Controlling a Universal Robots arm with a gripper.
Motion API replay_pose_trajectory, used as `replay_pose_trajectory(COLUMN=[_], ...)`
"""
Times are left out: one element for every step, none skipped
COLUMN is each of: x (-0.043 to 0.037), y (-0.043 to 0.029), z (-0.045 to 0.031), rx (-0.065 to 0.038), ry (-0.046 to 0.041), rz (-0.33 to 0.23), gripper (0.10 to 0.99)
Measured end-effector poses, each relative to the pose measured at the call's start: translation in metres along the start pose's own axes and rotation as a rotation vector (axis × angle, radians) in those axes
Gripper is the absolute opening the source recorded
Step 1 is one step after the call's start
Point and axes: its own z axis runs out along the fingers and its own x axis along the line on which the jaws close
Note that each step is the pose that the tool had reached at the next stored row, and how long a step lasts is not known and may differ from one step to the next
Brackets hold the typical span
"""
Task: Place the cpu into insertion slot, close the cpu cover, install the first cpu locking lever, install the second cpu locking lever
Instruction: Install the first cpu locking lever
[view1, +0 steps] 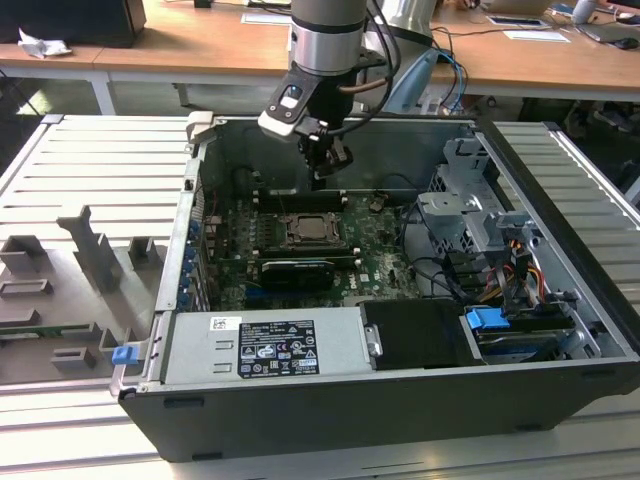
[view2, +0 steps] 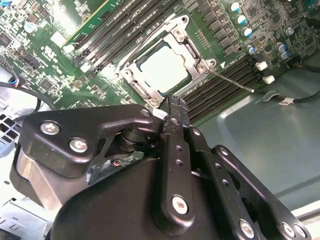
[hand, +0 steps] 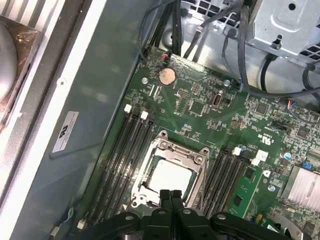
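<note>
The cpu (view2: 162, 67) (hand: 170, 177) lies flat in the insertion slot (view1: 315, 232) on the green motherboard, pale top showing. The silvery cpu cover (view2: 142, 85) (hand: 179, 154) is down around it, framing the chip. One thin locking lever (view2: 231, 80) sticks out from a socket corner over the black memory slots. My gripper (view1: 325, 168) (view2: 175, 106) (hand: 170, 195) hangs just above the socket's edge, fingers pressed together and holding nothing.
Black memory slots (hand: 120, 150) flank the socket on both sides. The case wall (hand: 75, 115) stands close behind the board. Cables and a metal drive cage (view1: 470, 200) sit on the exterior view's right, and a power supply (view1: 270, 345) fills the front.
</note>
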Motion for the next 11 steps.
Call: replay_pose_trajectory(x=[0.0, 0.0, 0.0, 0.0, 0.0, 0.0, 0.0, 0.0, 0.0, 0.0, 0.0], y=[0.0, 0.0, 0.0, 0.0, 0.0, 0.0, 0.0, 0.0, 0.0, 0.0, 0.0], z=[0.0, 0.0, 0.0, 0.0, 0.0, 0.0, 0.0, 0.0, 0.0, 0.0, 0.0], rx=[0.0, 0.0, 0.0, 0.0, 0.001, 0.001, 0.001, 0.001, 0.001, 0.001, 0.001], ry=[0.0002, 0.0003, 0.0006, 0.0007, 0.0008, 0.001, 0.0011, 0.0012, 0.0014, 0.0015, 0.0018], rz=[-0.007, -0.013, -0.025, -0.031, -0.038, -0.044, -0.051, -0.056, -0.064, -0.068, -0.082], gripper=[0.106, 0.106, 0.106, 0.106, 0.106, 0.106, 0.106, 0.106, 0.106, 0.106, 0.106])
